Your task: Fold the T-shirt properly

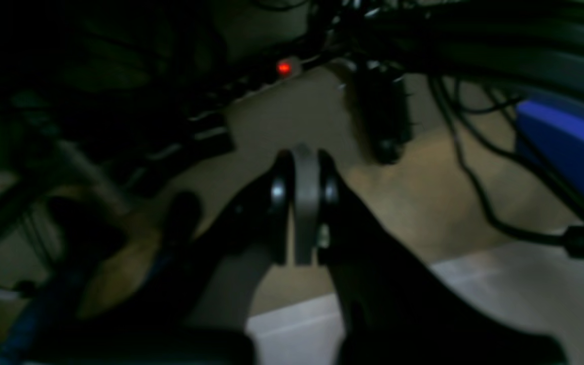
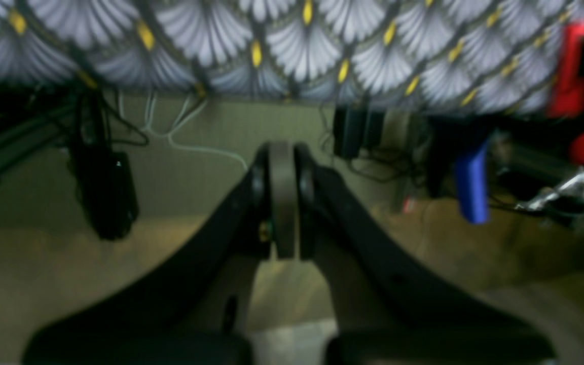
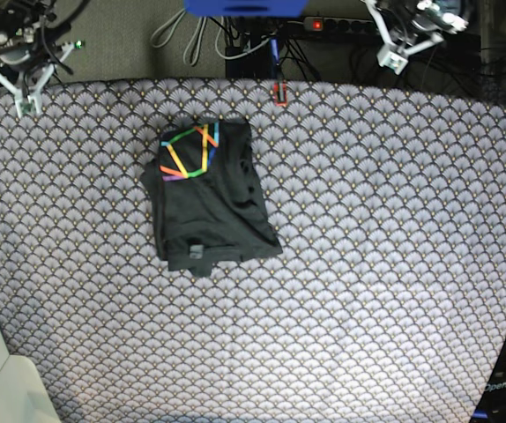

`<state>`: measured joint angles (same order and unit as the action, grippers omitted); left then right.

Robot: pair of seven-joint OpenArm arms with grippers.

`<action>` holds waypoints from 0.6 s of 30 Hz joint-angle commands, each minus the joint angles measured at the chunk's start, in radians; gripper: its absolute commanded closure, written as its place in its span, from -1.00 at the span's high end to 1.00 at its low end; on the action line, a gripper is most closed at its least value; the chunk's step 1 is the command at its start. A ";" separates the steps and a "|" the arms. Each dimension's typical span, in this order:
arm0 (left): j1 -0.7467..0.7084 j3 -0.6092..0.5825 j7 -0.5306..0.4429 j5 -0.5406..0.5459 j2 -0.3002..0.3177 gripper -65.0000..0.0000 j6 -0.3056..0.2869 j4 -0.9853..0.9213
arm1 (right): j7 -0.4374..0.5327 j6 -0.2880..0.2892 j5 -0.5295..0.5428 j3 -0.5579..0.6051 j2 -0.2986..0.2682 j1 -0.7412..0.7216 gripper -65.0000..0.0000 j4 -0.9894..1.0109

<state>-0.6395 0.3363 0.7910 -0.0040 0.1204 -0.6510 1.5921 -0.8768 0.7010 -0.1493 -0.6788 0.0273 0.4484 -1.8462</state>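
The left claw, black-armed with grey pads, was pressed fully closed on nothing, its wrist view dim and blurred, looking off the worktop toward dark cables and a small red light. The right claw was likewise closed and empty, pointing past the edge of the grey fan-patterned cloth that covered the worktop. In the base view both arms were moving at the far corners, the left claw at that view's right and the right claw at its left, each well apart from the dark charcoal-black soft fabric T-shirt. The shirt lay folded into a compact rectangle left of the worktop's centre, its rainbow-coloured geometric line print facing up at the far end.
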 commanded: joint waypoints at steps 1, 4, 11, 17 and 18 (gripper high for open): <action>-0.003 -0.006 -0.028 0.005 0.011 -0.99 0.007 -0.017 | 0.026 -0.003 0.004 -0.015 -0.010 0.010 -1.00 0.018; 0.036 -0.019 -0.072 0.005 0.011 -0.99 0.040 -0.123 | 0.089 -0.003 0.004 -0.057 -0.011 0.011 -1.00 0.141; 0.129 -0.019 -0.206 0.003 0.031 -0.99 0.047 -0.398 | 0.235 -0.003 0.004 -0.069 -0.097 -0.064 -1.00 0.598; 0.209 -0.098 -0.344 -0.075 0.057 -0.99 0.047 -0.625 | 0.362 -0.003 0.004 -0.074 -0.197 -0.184 -1.00 1.040; 0.220 -0.108 -0.367 -0.084 0.058 -0.99 0.047 -0.657 | 0.390 -0.003 0.004 -0.074 -0.204 -0.194 -1.00 1.086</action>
<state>-0.4080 0.2249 0.4179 -0.0875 0.1715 -0.5976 0.9245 -0.4744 0.6910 -0.1417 -0.7490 -0.1650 0.2497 -0.7464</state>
